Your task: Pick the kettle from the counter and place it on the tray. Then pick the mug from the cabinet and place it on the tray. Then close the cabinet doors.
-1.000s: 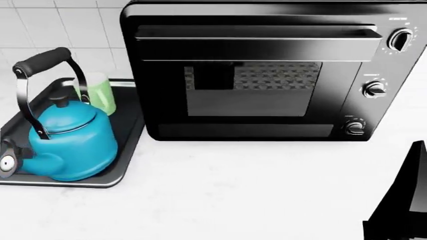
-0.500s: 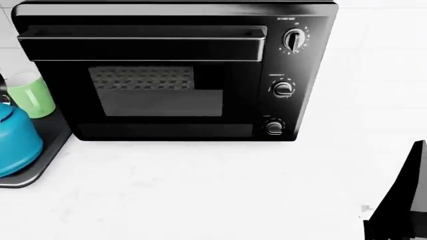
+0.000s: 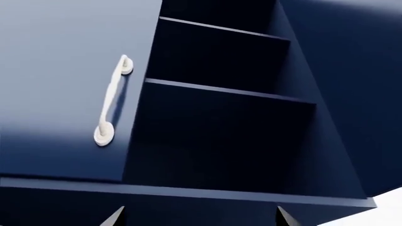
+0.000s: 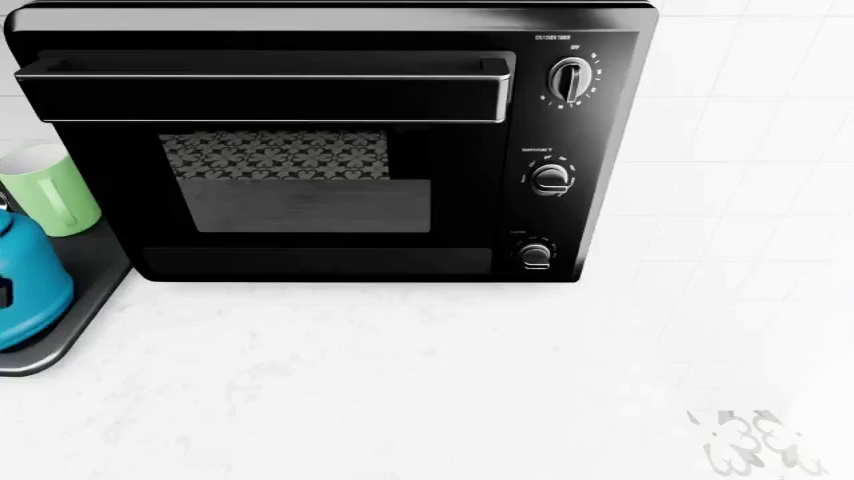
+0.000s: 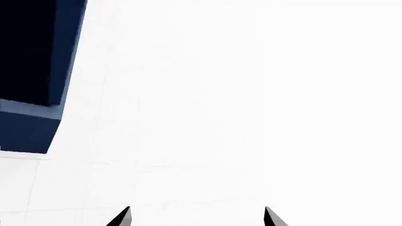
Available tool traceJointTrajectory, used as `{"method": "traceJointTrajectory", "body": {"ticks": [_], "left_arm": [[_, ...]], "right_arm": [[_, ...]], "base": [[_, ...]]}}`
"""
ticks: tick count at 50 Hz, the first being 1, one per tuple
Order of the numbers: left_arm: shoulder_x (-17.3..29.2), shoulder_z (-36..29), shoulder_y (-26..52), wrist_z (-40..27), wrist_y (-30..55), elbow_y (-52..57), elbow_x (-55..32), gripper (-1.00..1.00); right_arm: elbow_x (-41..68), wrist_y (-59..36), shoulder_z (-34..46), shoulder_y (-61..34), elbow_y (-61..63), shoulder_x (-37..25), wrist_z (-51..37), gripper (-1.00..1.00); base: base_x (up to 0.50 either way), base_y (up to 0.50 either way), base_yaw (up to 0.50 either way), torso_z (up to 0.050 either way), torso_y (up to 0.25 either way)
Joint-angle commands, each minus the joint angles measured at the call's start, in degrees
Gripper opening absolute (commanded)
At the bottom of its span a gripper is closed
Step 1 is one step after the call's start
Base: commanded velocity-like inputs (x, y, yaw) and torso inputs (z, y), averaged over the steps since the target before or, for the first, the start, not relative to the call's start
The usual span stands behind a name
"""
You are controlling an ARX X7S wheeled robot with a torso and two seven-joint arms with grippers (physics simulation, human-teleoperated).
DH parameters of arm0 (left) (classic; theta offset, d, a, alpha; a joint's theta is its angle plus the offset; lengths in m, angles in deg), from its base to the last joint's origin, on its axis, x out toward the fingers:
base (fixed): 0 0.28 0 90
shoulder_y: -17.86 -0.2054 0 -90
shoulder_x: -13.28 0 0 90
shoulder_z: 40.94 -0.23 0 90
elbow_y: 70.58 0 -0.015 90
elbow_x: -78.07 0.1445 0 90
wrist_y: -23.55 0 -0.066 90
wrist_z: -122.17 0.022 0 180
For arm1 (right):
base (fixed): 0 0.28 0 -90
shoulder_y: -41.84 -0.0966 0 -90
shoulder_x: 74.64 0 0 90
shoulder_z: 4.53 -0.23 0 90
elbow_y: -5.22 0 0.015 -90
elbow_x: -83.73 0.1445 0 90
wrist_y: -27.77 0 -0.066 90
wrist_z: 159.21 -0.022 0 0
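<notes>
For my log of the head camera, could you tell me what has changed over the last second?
The view swung right: the black toaster oven, blue enamel kettle and pale green mug slid left, and the dark arm at the lower right left view. Kettle and mug stay on the dark grey tray.

The toaster oven (image 4: 327, 140) sits on the counter (image 4: 400, 390), at the far side against the wall. The tray (image 4: 67, 310) lies on the counter just left of it. The kettle (image 4: 24, 290) stands on the tray, and the mug (image 4: 51, 188) stands on the tray behind the kettle, close to the oven.
</notes>
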Motion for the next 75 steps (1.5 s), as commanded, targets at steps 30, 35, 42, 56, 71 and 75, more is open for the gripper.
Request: {"method": "traceJointTrajectory", "body": {"ticks": [30,35,42,56,71,75], "left_arm": [[-2.03,-12.77,8.88,-3.48,-1.78,0.0,3.36,1.0],[-1.97,-13.17,8.88,-3.61,-2.06,0.0,3.73,1.0],[-0.01,-13.5,8.86,-2.28,-2.85,0.0,3.72,1.0],[1.07,-14.84,8.85,-1.56,-3.46,0.0,4.7,1.0],[0.94,-16.75,8.84,-2.19,-4.1,0.0,6.08,1.0],[0.86,-17.29,8.84,-2.46,-4.25,0.0,6.57,1.0]], "right_arm": [[22.05,-54.09,-44.12,-27.24,-37.25,34.96,16.72,1.0],[12.14,-65.23,-52.32,-27.47,-43.11,47.14,21.86,1.0],[-5.31,-71.68,-57.67,-27.52,-45.52,59.06,34.64,1.0],[-12.23,-65.25,-54.93,-24.86,-50.04,64.63,40.31,1.0],[-6.53,-58.81,-64.41,-22.44,-59.33,72.19,41.68,1.0],[-7.93,-56.3,-62.96,-21.79,-59.76,73.08,44.8,1.0]], "base": [[0.0,0.0,0.0,0.0,0.0],[0.0,0.0,0.0,0.007,0.0],[0.0,0.0,0.0,0.004,0.0],[0.0,0.0,0.0,0.001,0.001],[0.0,0.0,0.0,0.0,0.0],[0.0,0.0,0.0,0.002,0.0]]}}
